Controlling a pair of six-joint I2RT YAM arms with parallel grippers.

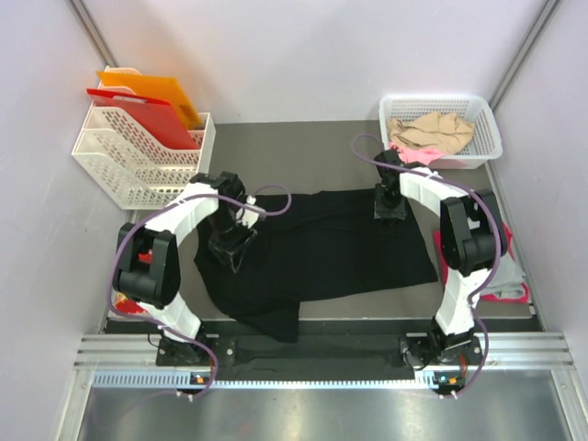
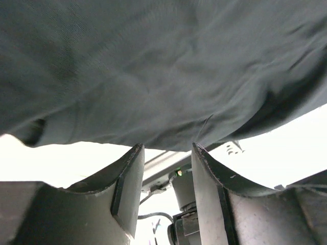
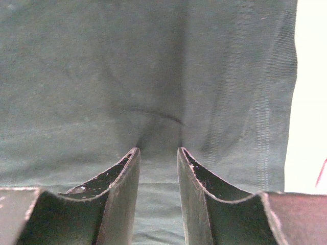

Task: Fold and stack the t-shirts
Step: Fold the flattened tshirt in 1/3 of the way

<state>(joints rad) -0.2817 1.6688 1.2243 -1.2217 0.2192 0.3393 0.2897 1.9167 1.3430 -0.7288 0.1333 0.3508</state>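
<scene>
A large black t-shirt (image 1: 340,243) lies spread across the middle of the table, bunched at its near left corner. My left gripper (image 1: 230,246) is over the shirt's left part. In the left wrist view its jaws (image 2: 166,148) stand open, with the dark cloth (image 2: 163,76) beyond the fingertips and nothing between the fingers. My right gripper (image 1: 390,209) is at the shirt's far right edge. In the right wrist view it (image 3: 158,150) points down onto the cloth (image 3: 153,66) with open jaws, and a small pucker sits just past the tips. A beige t-shirt (image 1: 430,129) and a pink one (image 1: 413,152) lie in the basket.
The white basket (image 1: 487,138) stands at the back right. A white rack (image 1: 138,161) with red and orange folders (image 1: 152,106) is at the back left. Grey and magenta-pink cloth (image 1: 503,276) lies at the right edge behind the right arm. Walls close in both sides.
</scene>
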